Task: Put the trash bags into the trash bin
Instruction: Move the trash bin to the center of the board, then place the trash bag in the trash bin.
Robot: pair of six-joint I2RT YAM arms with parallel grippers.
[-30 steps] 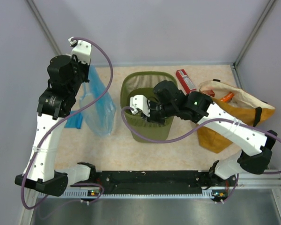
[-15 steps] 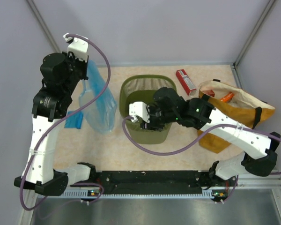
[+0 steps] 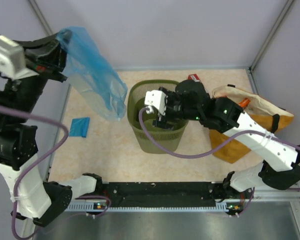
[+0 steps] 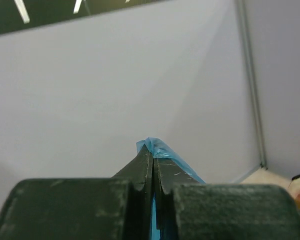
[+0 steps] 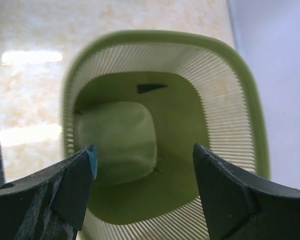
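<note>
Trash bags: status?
Left tool shut on big trash bag, held high left of trash bin. Right tool open over bin mouth, possibly in the way. Small folded bag on table.

from above, the left arm (image 3: 10, 150) runs off the picture's left edge, and the right arm (image 3: 230, 117) hides all but a corner of the red box (image 3: 193, 77) and part of the orange sack (image 3: 227, 147). the left wrist view shows only a sliver of the trash bag (image 4: 162, 150) above the left gripper (image 4: 152, 162). beyond the right gripper (image 5: 145, 157), the trash bin (image 5: 225, 115) is blurred, and a pale shape (image 5: 117, 140) on its floor cannot be identified.
</note>
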